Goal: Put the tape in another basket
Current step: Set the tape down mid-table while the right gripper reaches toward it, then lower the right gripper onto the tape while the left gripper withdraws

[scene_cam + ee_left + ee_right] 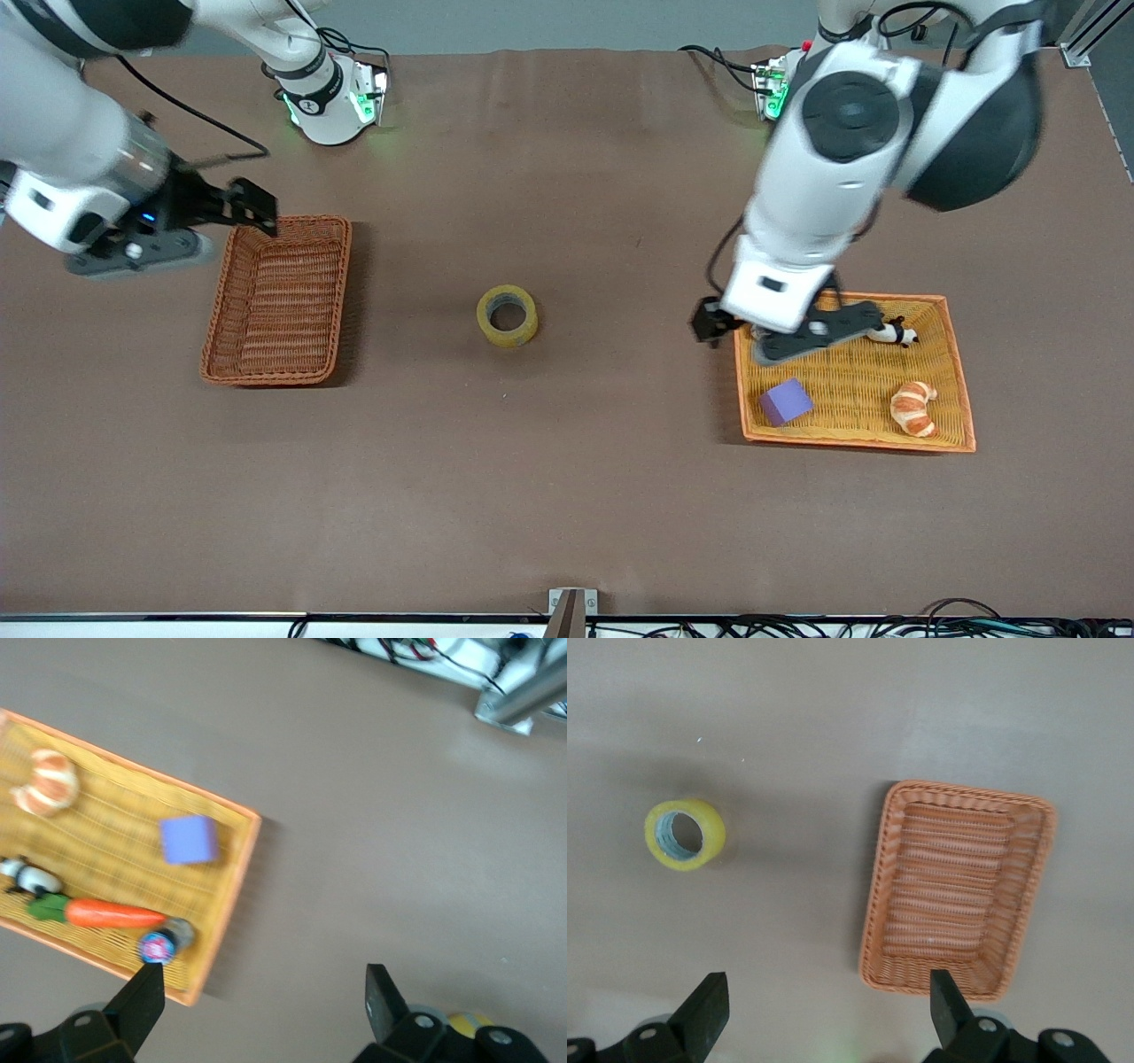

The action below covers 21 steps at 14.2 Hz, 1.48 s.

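Note:
The tape [507, 315], a yellowish translucent roll with a grey core, lies flat on the bare table between the two baskets; it also shows in the right wrist view [685, 834]. The reddish-brown wicker basket [266, 301] stands toward the right arm's end of the table and holds nothing; it shows in the right wrist view too [957, 895]. My right gripper [250, 208] [824, 1001] is open and empty, over the basket's corner farthest from the front camera. My left gripper [722, 323] [266, 997] is open and empty, over the flat tray's edge that faces the tape.
The flat yellow-orange tray [850, 440] [230, 904] at the left arm's end holds a purple block [785, 400], a croissant [913, 408], a small panda toy [895, 333], a carrot [111, 912] and a blue-capped object [159, 946].

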### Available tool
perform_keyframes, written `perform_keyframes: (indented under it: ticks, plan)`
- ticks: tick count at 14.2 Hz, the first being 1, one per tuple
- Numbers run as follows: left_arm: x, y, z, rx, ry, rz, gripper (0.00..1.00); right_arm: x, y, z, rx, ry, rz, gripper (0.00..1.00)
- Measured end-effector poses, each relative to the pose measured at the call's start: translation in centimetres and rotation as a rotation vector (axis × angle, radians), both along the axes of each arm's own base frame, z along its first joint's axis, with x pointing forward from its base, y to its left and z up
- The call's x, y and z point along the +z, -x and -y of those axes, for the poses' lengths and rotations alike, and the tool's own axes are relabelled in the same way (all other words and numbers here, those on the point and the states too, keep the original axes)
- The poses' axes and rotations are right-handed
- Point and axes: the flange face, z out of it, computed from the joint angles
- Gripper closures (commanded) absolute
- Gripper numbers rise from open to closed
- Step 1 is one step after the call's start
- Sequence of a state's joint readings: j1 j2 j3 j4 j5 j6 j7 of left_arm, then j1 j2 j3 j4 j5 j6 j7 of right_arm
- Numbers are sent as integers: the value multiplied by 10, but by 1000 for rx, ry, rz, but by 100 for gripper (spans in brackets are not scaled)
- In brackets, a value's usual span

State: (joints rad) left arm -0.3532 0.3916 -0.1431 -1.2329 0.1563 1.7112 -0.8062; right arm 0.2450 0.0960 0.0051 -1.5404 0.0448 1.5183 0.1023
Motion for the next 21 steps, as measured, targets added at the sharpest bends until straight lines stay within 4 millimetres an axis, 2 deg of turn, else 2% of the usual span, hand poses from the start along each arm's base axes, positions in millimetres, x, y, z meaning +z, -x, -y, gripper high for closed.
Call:
perform_keyframes:
  ticks: [2, 4, 6, 8, 10, 12, 15, 21]
  plan:
    - [22, -9, -46, -16, -7, 16, 0, -43, -1, -36, -22, 10, -3, 0]
    - [44, -11, -85, -45, -20, 24, 0, -90, 9, -80, -54, 13, 23, 0]
    - [59, -7, -110, -77, -36, 14, 0, -141, 24, -129, -102, 7, 57, 0]
    - [65, -4, -129, -91, -48, -6, 0, -201, 37, -174, -137, 0, 73, 0]
    - [67, -3, -140, -87, -51, -18, 0, -257, 41, -199, -146, -1, 72, 0]
    - [70, 1, -150, -103, -47, -44, 0, -293, 36, -202, -143, 1, 79, 0]
    - [80, 15, -173, -152, -43, -60, 0, -328, 28, -201, -147, -19, 122, 0]
    - [91, 56, -220, -227, -9, -91, 0, -367, 37, -192, -83, 23, 154, 0]
